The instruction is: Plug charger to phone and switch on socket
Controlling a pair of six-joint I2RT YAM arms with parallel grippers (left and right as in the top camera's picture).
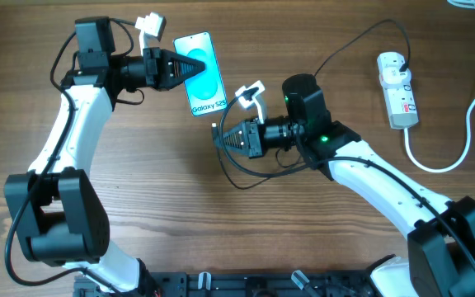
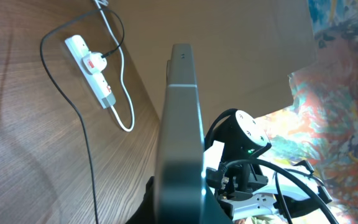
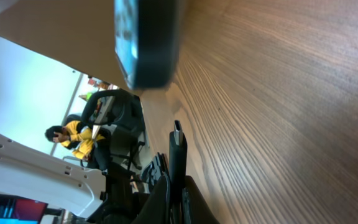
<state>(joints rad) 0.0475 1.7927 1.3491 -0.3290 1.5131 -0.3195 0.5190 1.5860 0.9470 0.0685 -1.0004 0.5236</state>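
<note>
The phone, teal screen up with "Galaxy" on its white bottom band, is at the upper middle. My left gripper is shut on its left edge. In the left wrist view the phone shows edge-on, running up from the left gripper. My right gripper sits just below the phone's bottom end, shut on the charger near its plug. In the right wrist view the charger plug sticks out of the shut right gripper toward the phone. The socket lies at the far right.
The thin black cable runs from the socket across the table and loops under my right arm. A thick white cord trails from the socket along the right edge. Bare wood lies between the arms.
</note>
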